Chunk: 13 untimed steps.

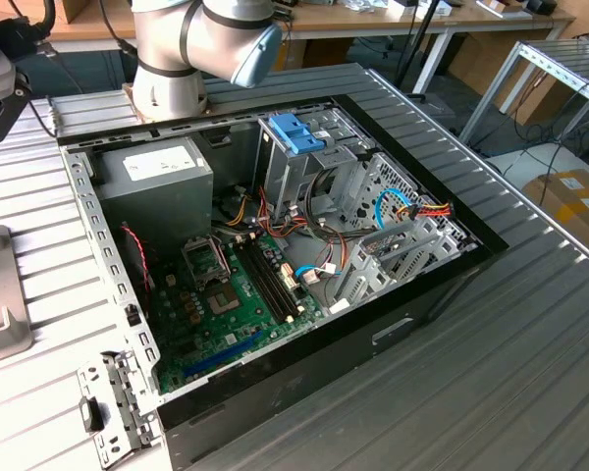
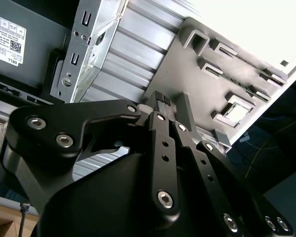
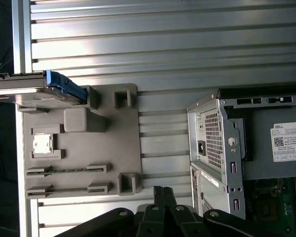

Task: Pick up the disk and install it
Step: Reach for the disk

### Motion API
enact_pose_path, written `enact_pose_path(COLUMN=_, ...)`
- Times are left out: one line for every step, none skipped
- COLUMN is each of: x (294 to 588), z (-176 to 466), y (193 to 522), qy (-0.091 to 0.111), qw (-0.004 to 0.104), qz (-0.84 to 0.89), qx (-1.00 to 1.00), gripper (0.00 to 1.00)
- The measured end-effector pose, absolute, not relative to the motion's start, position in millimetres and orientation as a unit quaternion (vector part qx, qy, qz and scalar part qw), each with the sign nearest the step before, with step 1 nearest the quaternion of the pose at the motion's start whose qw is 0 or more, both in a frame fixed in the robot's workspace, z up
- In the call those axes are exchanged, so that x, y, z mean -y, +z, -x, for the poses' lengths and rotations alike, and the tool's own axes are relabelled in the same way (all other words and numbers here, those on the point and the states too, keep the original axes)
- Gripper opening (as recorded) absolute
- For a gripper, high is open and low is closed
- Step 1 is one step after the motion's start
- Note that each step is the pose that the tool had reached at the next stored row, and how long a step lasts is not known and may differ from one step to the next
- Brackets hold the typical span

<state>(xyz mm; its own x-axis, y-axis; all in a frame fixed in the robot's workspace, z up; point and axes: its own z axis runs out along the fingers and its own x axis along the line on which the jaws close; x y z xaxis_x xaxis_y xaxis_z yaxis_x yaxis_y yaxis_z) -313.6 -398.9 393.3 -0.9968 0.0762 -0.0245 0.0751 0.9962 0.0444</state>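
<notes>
Claw (image 3: pixel 162 190) shut tight, empty, near one edge of grey holder plate (image 3: pixel 84 148). Disk (image 3: pixel 37 90) seated along opposite edge, well apart. Likely risks: shut claw knocking disk loose; grip slipping on blue rails (image 3: pixel 64 84); clipping nearby computer case (image 3: pixel 214 148).

End effector (image 2: pixel 160 97) fingers pressed together, holding nothing; arm (image 1: pixel 204 44) bent.

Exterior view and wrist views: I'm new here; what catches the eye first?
The open computer case with its green motherboard lies mid-table in the exterior view. In the first wrist view, the blue-railed disk sits at the edge of a grey fixture plate, apart from the shut pincer.
</notes>
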Motion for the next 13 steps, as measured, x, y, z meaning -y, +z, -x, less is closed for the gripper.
enact_pose_path(x=398.9, z=314.2, y=393.3, qy=0.022, qw=0.013, qz=-0.038, qx=-0.999, gripper=0.10)
enact_pose_path(x=398.9, z=315.0, y=393.3, qy=0.022, qw=0.013, qz=-0.038, qx=-0.999, gripper=0.10)
enact_pose_path(x=398.9, z=315.6, y=393.3, qy=0.022, qw=0.013, qz=-0.038, qx=-0.999, gripper=0.10)
enact_pose_path(x=399.0, z=316.1, y=393.3, qy=0.022, qw=0.013, qz=-0.038, qx=-0.999, gripper=0.10)
enact_pose_path(x=399.0, z=316.6, y=393.3, qy=0.022, qw=0.013, qz=-0.038, qx=-0.999, gripper=0.10)
enact_pose_path(x=398.9, z=317.1, y=393.3, qy=0.022, qw=0.013, qz=-0.038, qx=-0.999, gripper=0.10)
enact_pose_path(x=398.9, z=318.0, y=393.3, qy=0.022, qw=0.013, qz=-0.038, qx=-0.999, gripper=0.10)
enact_pose_path(x=398.9, z=318.7, y=393.3, qy=0.022, qw=0.013, qz=-0.038, qx=-0.999, gripper=0.10)
enact_pose_path(x=399.0, z=319.6, y=393.3, qy=0.022, qw=0.013, qz=-0.038, qx=-0.999, gripper=0.10)
enact_pose_path(x=399.0, z=320.5, y=393.3, qy=0.022, qw=0.013, qz=-0.038, qx=-0.999, gripper=0.10)
enact_pose_path(x=399.0, z=321.1, y=393.3, qy=0.022, qw=0.013, qz=-0.038, qx=-0.999, gripper=0.10)
enact_pose_path(x=399.0, z=321.5, y=393.3, qy=0.022, qw=0.013, qz=-0.038, qx=-0.999, gripper=0.10)
enact_pose_path(x=398.9, z=322.2, y=393.3, qy=0.022, qw=0.013, qz=-0.038, qx=-0.999, gripper=0.10)
